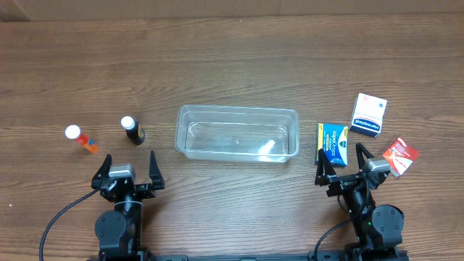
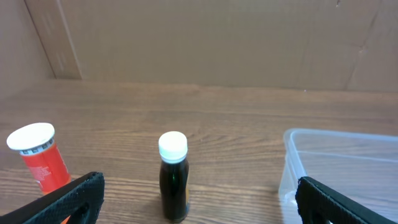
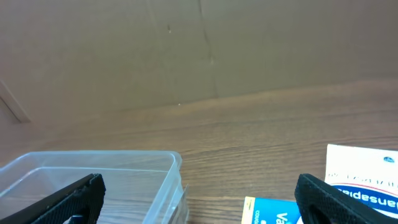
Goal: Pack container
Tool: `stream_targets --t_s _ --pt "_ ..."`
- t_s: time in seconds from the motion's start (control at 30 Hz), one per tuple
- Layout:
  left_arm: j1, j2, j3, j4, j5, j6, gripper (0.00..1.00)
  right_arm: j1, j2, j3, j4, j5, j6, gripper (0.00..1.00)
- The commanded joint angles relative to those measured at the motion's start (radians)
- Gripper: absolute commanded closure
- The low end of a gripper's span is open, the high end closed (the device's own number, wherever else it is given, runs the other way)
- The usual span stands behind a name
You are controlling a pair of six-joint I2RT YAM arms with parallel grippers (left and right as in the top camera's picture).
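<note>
The clear plastic container stands empty at the table's middle; its corner shows in the left wrist view and the right wrist view. A dark bottle with a white cap stands left of it, with a red bottle with a white cap further left. A blue box, a white and blue box and a red and white packet lie to the right. My left gripper and right gripper are open, empty, near the front edge.
A brown cardboard wall stands behind the wooden table. The arm bases and their cables sit at the table's front edge.
</note>
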Motion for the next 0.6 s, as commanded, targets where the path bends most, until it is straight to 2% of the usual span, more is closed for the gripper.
stream_targets --t_s 0.0,0.13,0.33,0.57 --pt "-0.006 0.004 0.124 -0.019 0.014 -0.034 0.0 0.005 0.019 0.125 -0.005 0.006 0.045 0.0" --pt "-0.006 0.088 0.26 -0.095 0.014 -0.034 0.0 0.005 0.127 0.264 -0.084 0.025 0.045 0.0" --pt "-0.006 0.35 0.523 -0.217 0.007 -0.033 0.0 0.005 0.387 0.486 -0.218 0.023 0.065 0.0" --pt "-0.006 0.77 0.942 -0.57 0.014 -0.034 0.0 0.004 0.768 0.843 -0.522 -0.002 0.068 0.0"
